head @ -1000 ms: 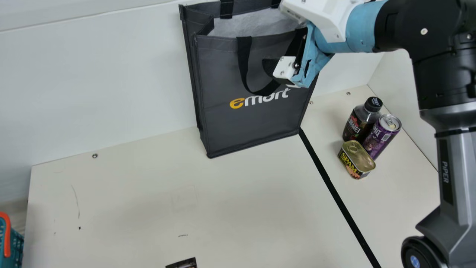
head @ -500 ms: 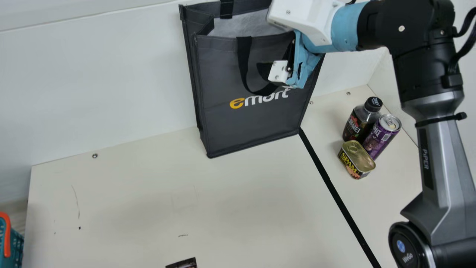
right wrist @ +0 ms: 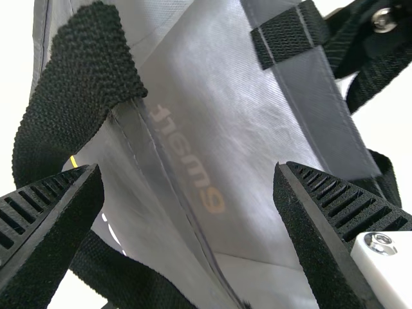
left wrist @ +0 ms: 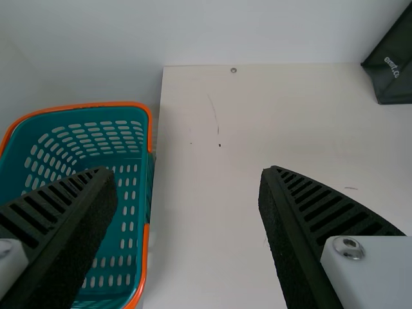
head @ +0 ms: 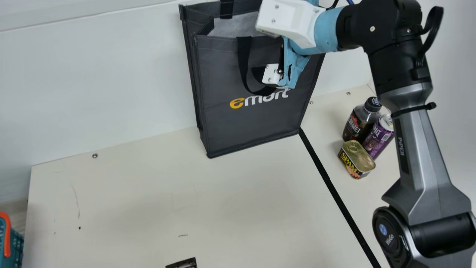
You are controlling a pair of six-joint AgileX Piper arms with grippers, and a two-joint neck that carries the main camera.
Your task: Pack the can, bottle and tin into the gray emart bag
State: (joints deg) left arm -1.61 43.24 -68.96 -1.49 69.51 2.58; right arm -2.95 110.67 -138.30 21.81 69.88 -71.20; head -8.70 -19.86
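Three grocery items stand outside the gray emart bag (head: 253, 115) on a cream desk (head: 130, 204). From left, a teal basket with orange trim (head: 16, 242) sits well apart from the bag. The left tool (left wrist: 188, 172), pictured in its wrist view, hovers well to the bag's left, its ribbed fingers spread with nothing between them. A dark printed item (head: 182, 263), cut off by the main view's lower edge, lies well in front of the bag. The bag itself stands upright near the white wall (head: 111, 82), mouth open on a pale lining, a black handle (head: 243, 63) looped down its front. At the bag's upper right front is the right tool (head: 272, 74), its fingers parted, with the bag's front rim running through the gap in the wrist view. Black tape (head: 327, 178) runs forward from the bag's lower right corner. Right of the bag, the gold-lidded rectangular tin (head: 356, 158) stands nearest the camera in a tight group with the black-capped bottle (head: 359, 124) and the purple drinks can (head: 377, 139), which is partly hidden by the right arm (head: 424, 160).
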